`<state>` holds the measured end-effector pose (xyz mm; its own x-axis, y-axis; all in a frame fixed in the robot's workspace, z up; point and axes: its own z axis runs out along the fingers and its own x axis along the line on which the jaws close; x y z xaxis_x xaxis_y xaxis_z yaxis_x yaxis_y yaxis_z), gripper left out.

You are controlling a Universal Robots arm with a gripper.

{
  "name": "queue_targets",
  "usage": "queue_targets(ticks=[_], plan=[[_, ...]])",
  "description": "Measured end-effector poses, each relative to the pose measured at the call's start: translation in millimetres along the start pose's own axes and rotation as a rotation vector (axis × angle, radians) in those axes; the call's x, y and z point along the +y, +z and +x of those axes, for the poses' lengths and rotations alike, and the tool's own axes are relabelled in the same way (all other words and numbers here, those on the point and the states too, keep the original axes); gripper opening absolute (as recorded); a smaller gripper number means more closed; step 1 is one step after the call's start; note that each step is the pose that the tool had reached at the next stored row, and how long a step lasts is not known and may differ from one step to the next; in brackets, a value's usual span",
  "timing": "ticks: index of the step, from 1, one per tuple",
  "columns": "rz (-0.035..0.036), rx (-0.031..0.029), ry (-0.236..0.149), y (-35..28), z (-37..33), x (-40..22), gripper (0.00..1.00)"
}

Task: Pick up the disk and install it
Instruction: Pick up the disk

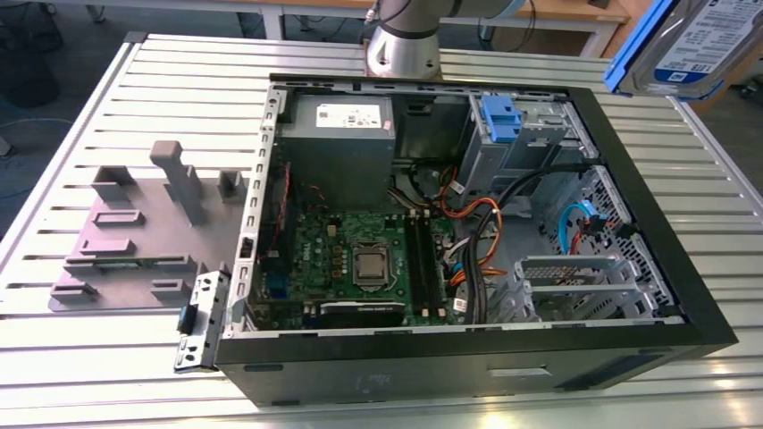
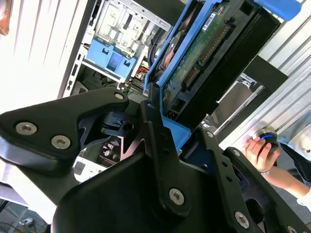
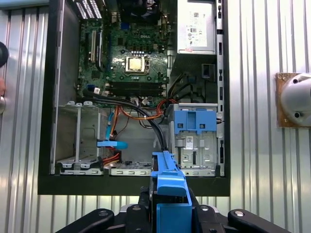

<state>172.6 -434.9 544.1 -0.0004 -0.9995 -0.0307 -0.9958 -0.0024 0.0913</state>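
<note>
Holding the disk (image 1: 689, 43) aloft in the gripper (image 2: 177, 120), with the fingers (image 2: 154, 141) drawn in narrow and pressing on its blue carrier bracket from either side. Hanging it high over the bench (image 1: 143, 98), toward the exterior view's right, well apart from the open computer case (image 1: 685, 286) and touching nothing but the fingers.

Judging the pick-up as finished and the carry toward the install as the step in hand, with nothing seated yet. Looking down, in the first wrist view, past the carrier's edge toward the grey metal bay (image 3: 197, 145) with its blue latch piece (image 3: 197, 120), near the power supply (image 3: 196, 26). Calling, most likely, for lowering toward the empty drive cage on the other side of the case while keeping the disk square to its opening and steering clear of the black and orange cables (image 3: 146, 114) running just beside it.

Showing, in the exterior view, a tilted silver body with a white-and-blue label and blue plastic framing along its edge. Showing, in the second wrist view, the green circuit-board underside and the connector end, pointing away from the gripper.
</note>
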Motion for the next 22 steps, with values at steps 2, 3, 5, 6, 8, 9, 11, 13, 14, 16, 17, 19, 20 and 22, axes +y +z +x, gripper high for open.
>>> queue_targets(ticks=[2, 3, 5, 6, 8, 9, 11, 13, 14, 16, 17, 19, 20, 22], plan=[[0.0, 0.0, 0.0, 0.1, 0.6, 0.0, 0.37], [0.0, 0.0, 0.0, 0.1, 0.8, 0.0, 0.37], [0.0, 0.0001, 0.0, 0.1, 1.4, 0.0, 0.37], [0.0, 0.0, 0.0, 0.2, 1.7, 0.0, 0.37], [0.0, 0.0, 0.0, 0.2, 2.2, 0.0, 0.37], [0.0, 0.0, 0.0, 0.2, 2.5, 0.0, 0.37], [0.0, 0.0, 0.0, 0.3, 3.1, 0.0, 0.37], [0.0, 0.0, 0.0, 0.4, 3.7, 0.0, 0.37], [0.0, 0.0, 0.0, 0.4, 3.9, 0.0, 0.37], [0.0, 0.0, 0.0, 0.5, 4.5, 0.0, 0.37], [0.0001, 0.0, 0.0, 0.5, 4.8, -0.1, 0.37], [0.0, 0.0001, 0.0, 0.5, 5.4, -0.1, 0.37], [0.0, -0.0001, 0.0, 0.6, 5.7, 0.0, 0.37], [0.0, 0.0001, 0.0, 0.6, 6.3, -0.1, 0.37]])
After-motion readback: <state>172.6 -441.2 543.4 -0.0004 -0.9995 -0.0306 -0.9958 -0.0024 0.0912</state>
